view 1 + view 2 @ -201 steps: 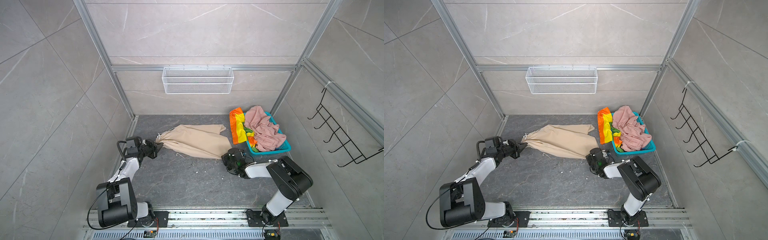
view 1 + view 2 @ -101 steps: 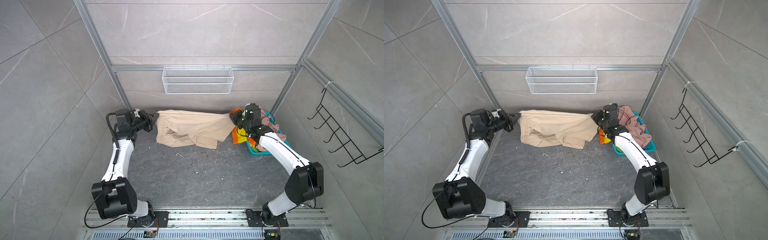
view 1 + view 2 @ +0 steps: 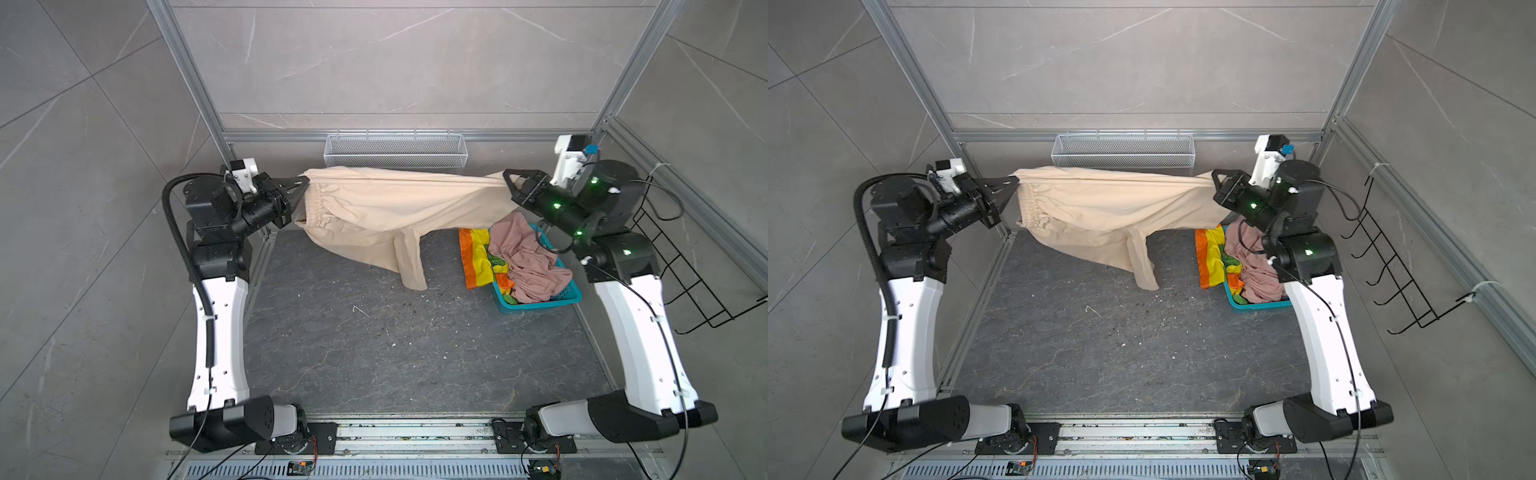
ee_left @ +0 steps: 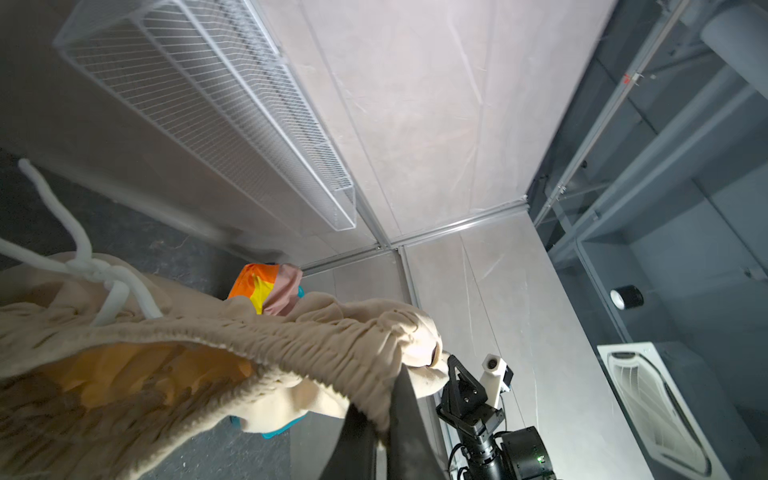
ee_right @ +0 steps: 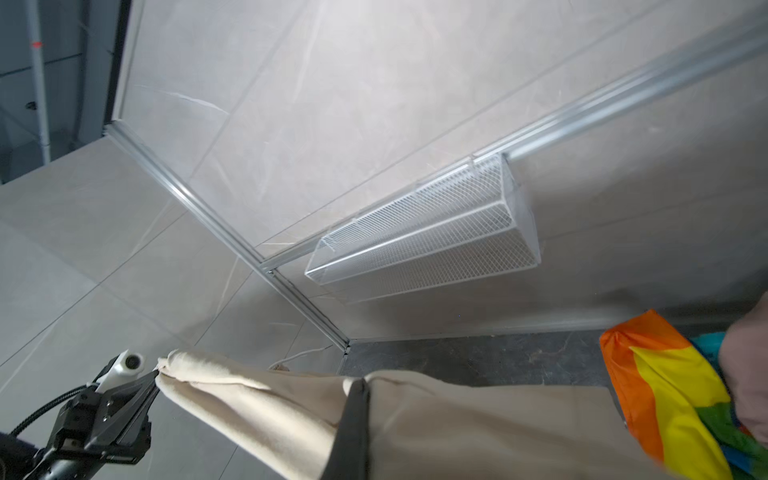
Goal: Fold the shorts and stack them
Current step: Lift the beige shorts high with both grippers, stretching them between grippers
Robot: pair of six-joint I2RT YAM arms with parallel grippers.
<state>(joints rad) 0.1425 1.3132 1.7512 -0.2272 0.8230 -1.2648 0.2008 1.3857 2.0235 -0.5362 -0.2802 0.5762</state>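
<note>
The beige shorts (image 3: 386, 203) (image 3: 1108, 203) hang stretched in the air near the back wall. My left gripper (image 3: 304, 183) (image 3: 1014, 182) is shut on the gathered waistband (image 4: 291, 345), where a white drawstring (image 4: 83, 257) dangles. My right gripper (image 3: 508, 179) (image 3: 1217, 178) is shut on the opposite end of the fabric (image 5: 457, 424). One leg droops toward the floor. The rainbow-striped shorts (image 3: 478, 257) (image 3: 1212, 257) and the dusty pink shorts (image 3: 528, 257) (image 3: 1254, 266) lie heaped in the teal basket (image 3: 540, 305) below the right gripper.
A white wire basket (image 3: 395, 149) is mounted on the back wall just behind the raised shorts. A black wire hook rack (image 3: 685, 266) hangs on the right wall. The dark grey floor (image 3: 374, 340) lies beneath, flecked with small debris.
Both arms rose from the floor and spread apart, lifting the beige shorts from lying flat to hanging stretched between the grippers by the back wall.
</note>
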